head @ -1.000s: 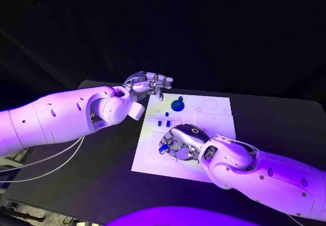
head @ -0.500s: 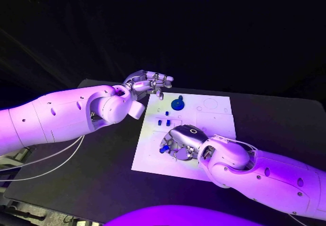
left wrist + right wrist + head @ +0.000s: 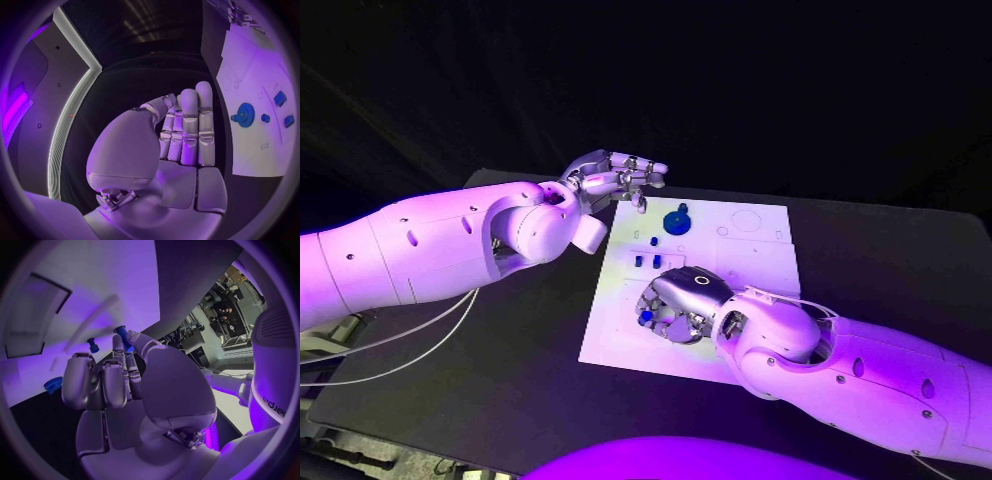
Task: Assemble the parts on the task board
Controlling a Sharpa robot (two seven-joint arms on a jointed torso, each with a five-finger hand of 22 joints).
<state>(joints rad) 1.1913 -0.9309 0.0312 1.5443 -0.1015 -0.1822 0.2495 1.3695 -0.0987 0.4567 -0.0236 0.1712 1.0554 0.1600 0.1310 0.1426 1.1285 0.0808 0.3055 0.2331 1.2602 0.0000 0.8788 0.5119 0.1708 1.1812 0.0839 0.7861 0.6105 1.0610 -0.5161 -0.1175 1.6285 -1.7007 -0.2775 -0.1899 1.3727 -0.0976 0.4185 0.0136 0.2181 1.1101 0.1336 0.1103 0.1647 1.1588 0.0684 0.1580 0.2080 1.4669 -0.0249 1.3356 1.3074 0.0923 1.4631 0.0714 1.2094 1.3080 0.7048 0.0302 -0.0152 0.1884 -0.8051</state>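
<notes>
Task board [image 3: 747, 262]: white rectangular plate at the middle of the black table [image 3: 516, 380], marked with faint outlines and shallow recesses.

Blue gear [image 3: 676, 222]: round, toothed, standing on the board's far part; the left wrist view gives its teeth and hub plainly [image 3: 244, 114].

Two small blue parts [image 3: 648, 261]: short pieces side by side on the board, between the gear and the right hand.

Blue peg [image 3: 645, 317]: held at the fingertips of the right hand [image 3: 678, 305], low over the board's near part. The right wrist view shows it pinched between thumb and a finger [image 3: 122, 335], with another small blue peg [image 3: 93, 345] standing on the board just beside.

Left hand [image 3: 615, 177]: above the table past the board's far left corner, holding nothing; the left wrist view shows its fingers [image 3: 187, 127] straight and pressed together.
</notes>
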